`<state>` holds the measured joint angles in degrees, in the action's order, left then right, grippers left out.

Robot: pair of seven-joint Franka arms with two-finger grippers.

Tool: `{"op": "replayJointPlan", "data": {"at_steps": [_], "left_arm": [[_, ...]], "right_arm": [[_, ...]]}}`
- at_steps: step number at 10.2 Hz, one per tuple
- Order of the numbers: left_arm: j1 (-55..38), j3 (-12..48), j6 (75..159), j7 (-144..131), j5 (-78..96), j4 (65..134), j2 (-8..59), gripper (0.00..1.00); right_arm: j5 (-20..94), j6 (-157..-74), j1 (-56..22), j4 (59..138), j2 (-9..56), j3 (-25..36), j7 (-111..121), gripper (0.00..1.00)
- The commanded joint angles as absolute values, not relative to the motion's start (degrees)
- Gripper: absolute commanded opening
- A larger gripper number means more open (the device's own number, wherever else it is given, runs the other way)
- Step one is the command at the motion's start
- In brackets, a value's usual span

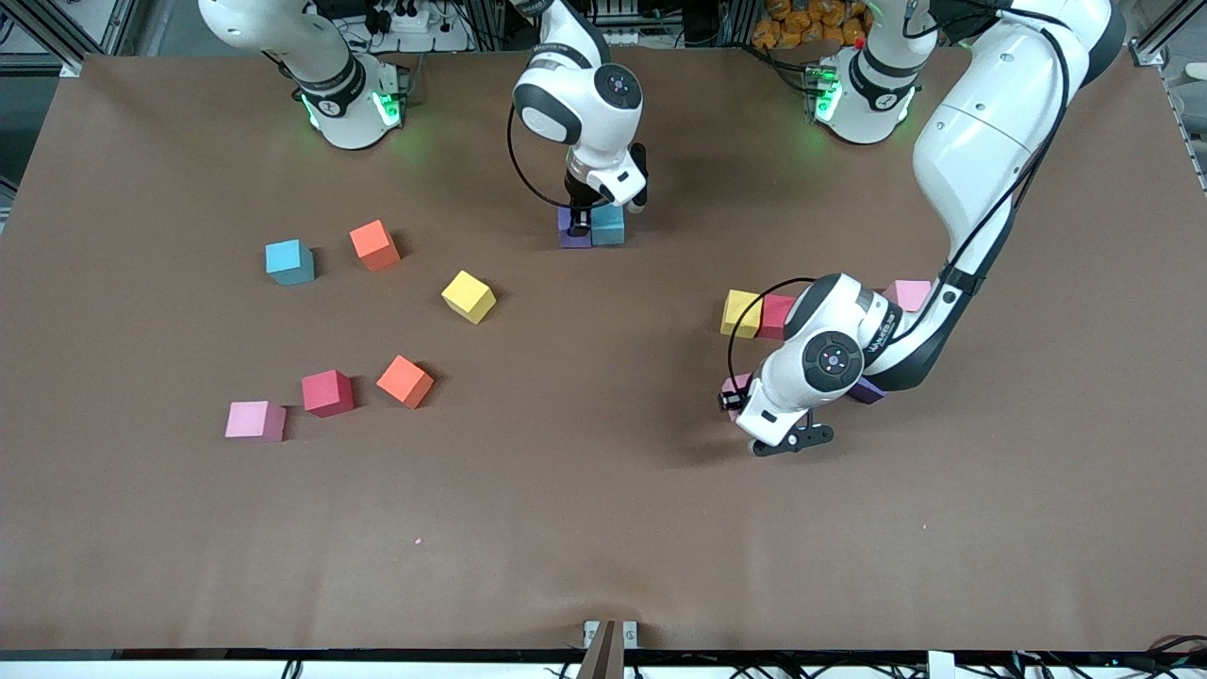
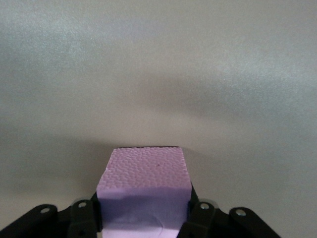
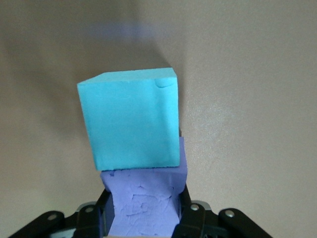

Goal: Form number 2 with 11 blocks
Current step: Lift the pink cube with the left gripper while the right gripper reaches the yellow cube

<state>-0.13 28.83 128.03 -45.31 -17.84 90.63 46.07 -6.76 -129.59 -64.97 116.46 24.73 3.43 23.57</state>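
I am looking at the brown table, with both arms reaching down over it. The left arm is bending low, and its body is covering most of the cluster of blocks at its end of the table. Around the left gripper I am seeing a yellow block touching a red block, a pink block past the forearm, and a corner of a purple block poking out under the wrist. That left claw is closing on a pink cube; its foam face is looking pebbled.

The right gripper is sitting low near the robots' bases, clamping a purple cube that is touching a teal cube just beside it.

Well apart from both claws, toward the right arm's end, loose blocks are lying scattered: a teal block, an orange block, a tilted yellow block, a second orange block, a red block and a pink block.
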Motion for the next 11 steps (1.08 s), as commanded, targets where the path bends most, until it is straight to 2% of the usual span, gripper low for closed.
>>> {"op": "replayJointPlan", "data": {"at_steps": [1,2,3,4,7,11], "left_arm": [[0.3,28.7,128.0,-46.1,-19.2,89.9,45.4,0.5],[0.3,28.7,128.0,-46.1,-19.2,89.9,45.2,0.5],[0.4,28.7,128.0,-46.2,-19.2,89.9,44.8,0.49],[0.4,28.7,127.7,-46.1,-19.2,90.0,44.1,0.49],[0.5,29.1,124.9,-46.1,-19.1,90.3,41.3,0.47],[0.4,29.3,117.2,-49.6,-14.9,90.7,34.7,0.48]], "right_arm": [[-7.6,-129.6,-64.6,115.3,25.7,3.3,24.1,0.39],[-7.6,-129.6,-64.6,115.3,25.7,3.3,24.1,0.44],[-7.6,-129.5,-64.6,115.3,25.7,3.3,24.0,0.66],[-7.6,-129.4,-64.6,115.3,25.7,3.3,23.9,0.98],[-7.5,-128.6,-64.5,115.3,25.0,3.3,24.0,1.0],[-7.5,-123.9,-64.5,115.6,20.5,3.3,24.0,1.0]]}}
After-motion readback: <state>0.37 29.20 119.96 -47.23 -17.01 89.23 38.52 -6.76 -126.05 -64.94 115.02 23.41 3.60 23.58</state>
